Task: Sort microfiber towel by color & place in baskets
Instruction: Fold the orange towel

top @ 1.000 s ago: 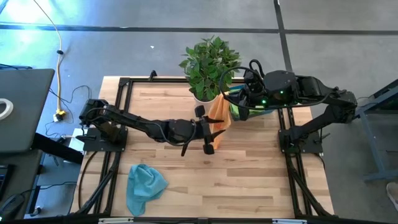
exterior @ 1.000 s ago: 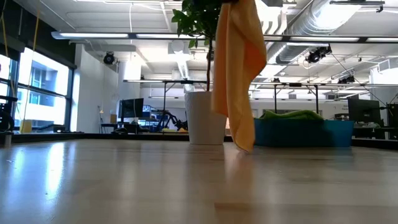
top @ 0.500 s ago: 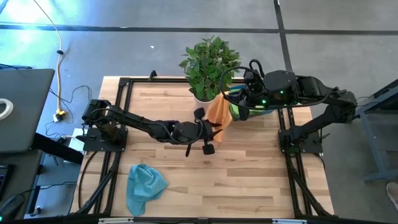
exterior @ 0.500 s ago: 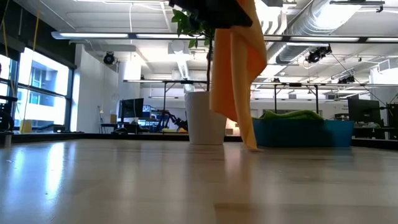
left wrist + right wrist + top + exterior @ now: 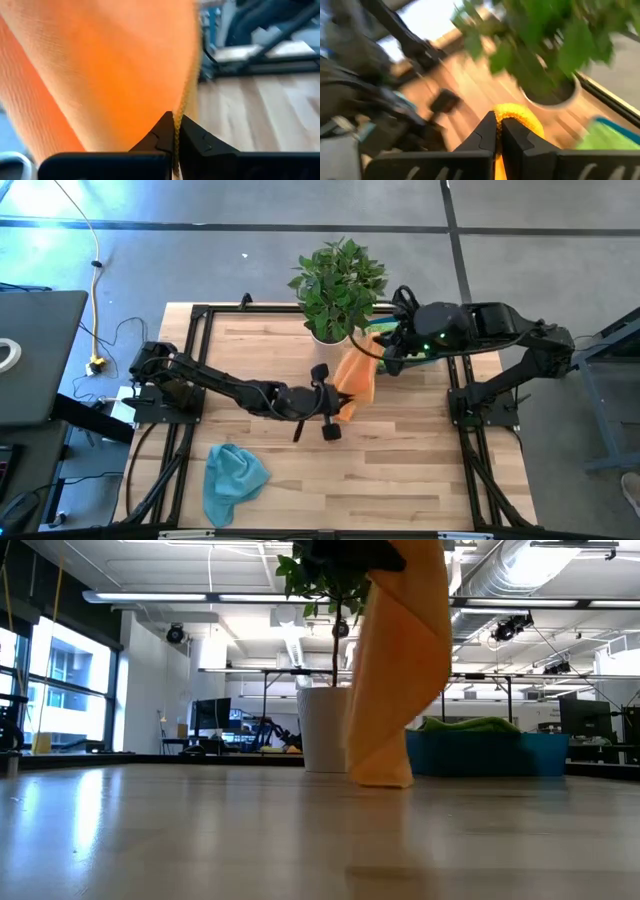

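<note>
3 microfiber towels were in view: 1 teal towel crumpled near the front left of the wooden worktop, 1 orange towel held up over the middle, and 1 green towel lying in the single teal-blue basket at the far right. 1 white plant pot with a leafy plant stood just left of the basket at the far edge.

The left arm stretched well above the worktop from its left base, its left tool pinched closed on the orange towel's edge. The right arm reached in from the right, raised above the basket, its right tool also clamped on the orange towel's upper corner. In the low view the towel hung as a folded sheet between them, its bottom fold at or just above the wood; contact could not be told.

Beyond the worktop lay a grey floor, a yellow cable, and an open room with desks, ceiling ducts and large windows.
</note>
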`<state>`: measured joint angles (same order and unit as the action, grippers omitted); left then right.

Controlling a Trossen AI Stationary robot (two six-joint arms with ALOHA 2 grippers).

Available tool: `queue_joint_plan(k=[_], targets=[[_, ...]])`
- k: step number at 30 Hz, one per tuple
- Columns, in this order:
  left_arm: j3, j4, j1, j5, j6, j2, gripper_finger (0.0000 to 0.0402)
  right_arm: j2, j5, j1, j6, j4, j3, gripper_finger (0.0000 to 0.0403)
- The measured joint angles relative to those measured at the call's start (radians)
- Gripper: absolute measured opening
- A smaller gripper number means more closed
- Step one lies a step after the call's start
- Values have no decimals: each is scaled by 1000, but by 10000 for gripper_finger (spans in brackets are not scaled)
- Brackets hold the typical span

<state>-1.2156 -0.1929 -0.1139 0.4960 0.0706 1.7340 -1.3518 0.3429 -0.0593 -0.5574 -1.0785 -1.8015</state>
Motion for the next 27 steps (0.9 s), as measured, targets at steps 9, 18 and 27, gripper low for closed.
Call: queue_joint_plan(k=[9, 18, 27], targets=[[0, 341, -76, -32, -258, 0, 1, -15, 94, -68, -178, -179, 243, 1], [0, 566, -92, -81, -458, 1, 0, -14, -164, -157, -250, 161, 696, 1], [0, 594, -96, -185, -489, 2, 0, -14, -247, -201, -367, 484, 859, 54]])
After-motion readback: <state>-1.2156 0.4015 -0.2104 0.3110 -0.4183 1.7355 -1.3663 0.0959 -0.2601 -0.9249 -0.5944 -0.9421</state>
